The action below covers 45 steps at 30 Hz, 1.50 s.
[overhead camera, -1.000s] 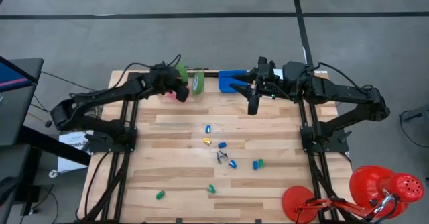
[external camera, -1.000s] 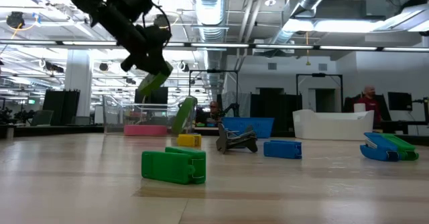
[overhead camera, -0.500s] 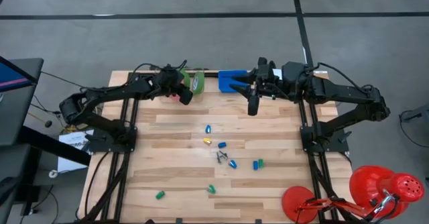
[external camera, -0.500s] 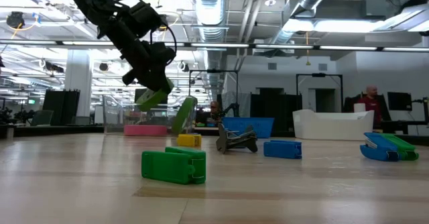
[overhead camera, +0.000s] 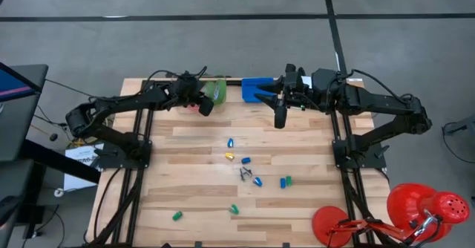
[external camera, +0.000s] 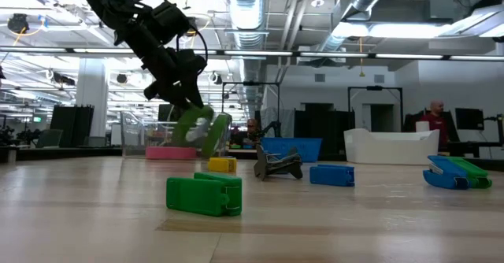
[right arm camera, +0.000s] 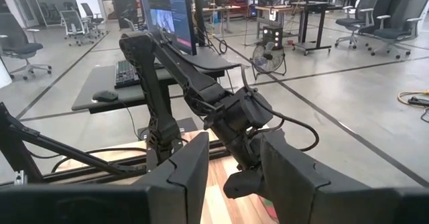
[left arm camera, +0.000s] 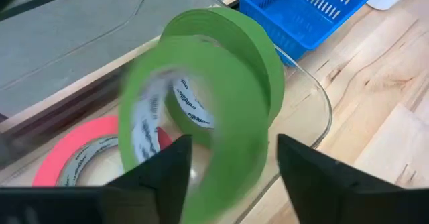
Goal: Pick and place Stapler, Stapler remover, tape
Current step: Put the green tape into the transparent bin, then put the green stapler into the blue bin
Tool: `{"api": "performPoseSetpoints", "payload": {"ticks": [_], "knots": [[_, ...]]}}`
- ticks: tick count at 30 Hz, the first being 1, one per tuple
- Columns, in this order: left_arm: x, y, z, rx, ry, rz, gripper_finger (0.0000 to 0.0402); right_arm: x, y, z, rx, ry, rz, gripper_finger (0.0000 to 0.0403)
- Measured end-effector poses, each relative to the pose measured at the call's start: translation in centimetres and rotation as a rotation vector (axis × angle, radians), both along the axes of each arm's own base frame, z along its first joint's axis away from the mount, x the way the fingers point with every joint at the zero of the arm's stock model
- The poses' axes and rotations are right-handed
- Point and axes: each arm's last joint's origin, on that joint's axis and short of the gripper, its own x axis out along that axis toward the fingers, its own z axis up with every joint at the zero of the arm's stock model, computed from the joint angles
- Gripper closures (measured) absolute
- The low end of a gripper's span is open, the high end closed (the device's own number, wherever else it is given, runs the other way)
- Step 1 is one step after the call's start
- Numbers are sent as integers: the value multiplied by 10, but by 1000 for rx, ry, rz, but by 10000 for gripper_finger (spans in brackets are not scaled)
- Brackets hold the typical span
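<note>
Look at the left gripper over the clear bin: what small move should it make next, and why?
Probably lift straight up and away. The left gripper has open fingers and a green tape roll, blurred, sits loose between them over the clear bin, beside the pink roll, so the drop looks done.

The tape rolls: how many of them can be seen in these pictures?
3, all at the clear bin: pink roll lying flat inside, one green roll leaning on its wall, another green roll blurred between the open left gripper fingers.
</note>
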Motion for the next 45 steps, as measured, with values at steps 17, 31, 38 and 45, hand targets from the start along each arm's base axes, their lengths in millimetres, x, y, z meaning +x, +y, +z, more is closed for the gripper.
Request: {"api": "performPoseSetpoints", "payload": {"ticks": [17,31,38,45], "knots": [[-15,-16,42,79,-157,-45,126,0,0,0,-3,1,0,274],[-30,-69,92,103,-416,-362,128,-3,1,-14,-3,153,7,274],[-19,-102,92,60,-434,-631,128,-4,8,-20,-3,218,30,274],[-14,-130,92,21,-435,-773,128,-5,15,-23,1,252,55,259]]}}
